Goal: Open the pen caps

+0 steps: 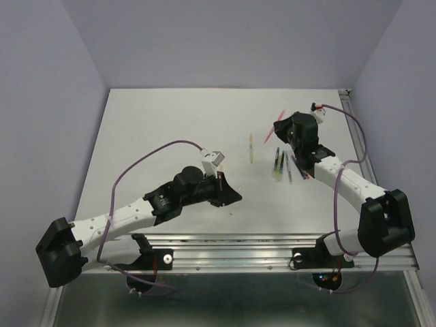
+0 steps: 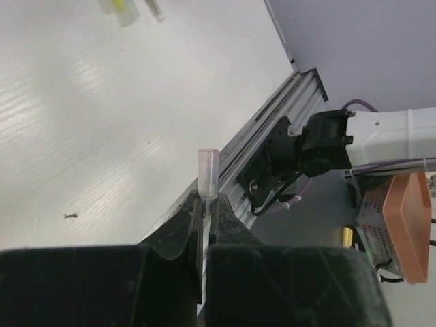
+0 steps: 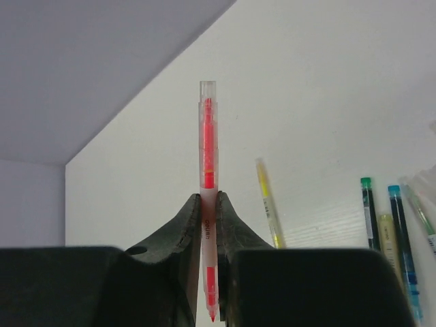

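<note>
White table (image 1: pixel 157 136): left jaws clamp one cap (image 2: pixel 208 174), right jaws one red pen (image 3: pixel 208 143).

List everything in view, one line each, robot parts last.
table: one, white, under everything
red pen: one, red inside a clear barrel, uncapped, clamped in the right jaws
pen cap: one, pale pink, clamped in the left jaws
yellow pen: one, yellow, lying alone mid-table
loose pens: about five, green, blue, others unclear, clustered beside the right arm
left arm: one, white and black, jaws shut
right arm: one, white and black, jaws shut
</note>
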You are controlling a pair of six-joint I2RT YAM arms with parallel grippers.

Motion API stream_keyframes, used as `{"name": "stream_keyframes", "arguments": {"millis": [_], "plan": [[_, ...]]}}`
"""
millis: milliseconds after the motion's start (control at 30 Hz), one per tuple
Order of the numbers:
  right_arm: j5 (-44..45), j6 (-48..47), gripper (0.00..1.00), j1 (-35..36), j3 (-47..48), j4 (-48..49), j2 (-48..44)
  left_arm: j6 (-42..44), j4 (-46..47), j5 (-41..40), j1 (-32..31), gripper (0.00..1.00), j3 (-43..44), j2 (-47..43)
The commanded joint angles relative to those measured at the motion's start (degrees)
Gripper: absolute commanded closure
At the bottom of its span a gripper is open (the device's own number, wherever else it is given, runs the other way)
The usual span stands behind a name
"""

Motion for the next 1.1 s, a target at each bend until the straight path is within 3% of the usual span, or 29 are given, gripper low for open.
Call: {"name": "stream_keyframes", "arguments": {"millis": [0,100,200,367,533,933,1067], "plan": [[-1.7,-3.7,0.99,-1.3,2.4,3.6,-0.7,-0.6,-6.4,-6.4,0.1,1.00,1.5,-2.0],[-7.7,-8.2,0.99,-1.3,1.3,2.1,-2.4,-0.9,-14.5,-16.5,0.9,1.00,5.8,-0.6],[-9.6,-11.7,0.99,-1.3,-3.0,1.4,-5.5,0.2,-18.6,-18.8,5.9,1.00,9.8,3.8],[-13.1,-15.7,0.99,-1.3,-8.2,-1.7,-8.9,6.6,-15.8,-11.6,14.8,1.00,14.2,15.2],[-20.6,-20.9,0.99,-1.3,-10.2,-3.4,-10.4,12.2,-15.3,-7.0,19.1,1.00,20.4,26.0],[-23.8,-24.3,0.99,-1.3,-11.4,-5.7,-11.1,14.1,-19.3,-9.1,19.9,1.00,26.7,38.7],[-24.7,-24.5,0.99,-1.4,-11.5,-5.7,-10.2,14.1,-19.4,-9.0,19.9,0.87,26.5,38.8]]}}
